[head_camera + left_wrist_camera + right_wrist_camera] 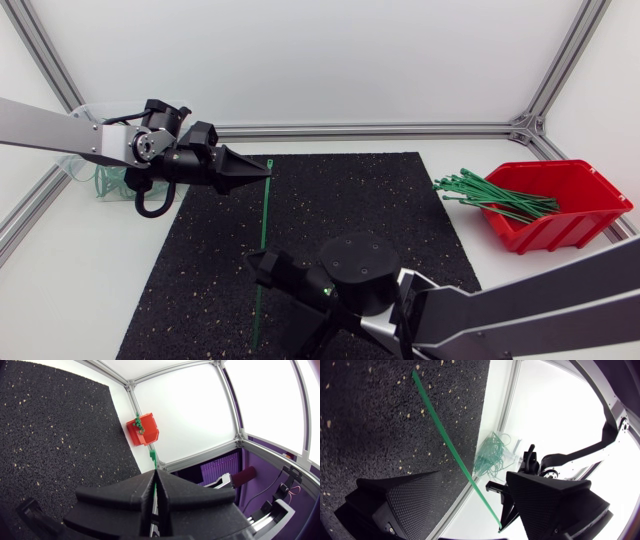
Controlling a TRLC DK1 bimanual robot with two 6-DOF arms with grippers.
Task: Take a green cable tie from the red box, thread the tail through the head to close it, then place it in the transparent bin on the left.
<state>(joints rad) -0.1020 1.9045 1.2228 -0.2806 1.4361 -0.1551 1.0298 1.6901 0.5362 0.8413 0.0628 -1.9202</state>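
Observation:
My left gripper [266, 168] is over the mat's far left part, shut on the upper end of a straight green cable tie [260, 240]. In the left wrist view the tie [154, 491] shows as a thin green line between the closed fingers [135, 492]. From there it runs toward the front edge and passes between the spread fingers of my right gripper [262, 275], which is open. In the right wrist view the tie [452, 450] crosses the gap slantwise, and neither finger [405, 497] clamps it. The red box [560, 205] holds several green ties [490, 195].
A black speckled mat [340, 200] covers the middle of the white table. The transparent bin [82, 165] at the far left holds looped green ties [492, 455]. An aluminium frame rail [380, 129] runs along the back.

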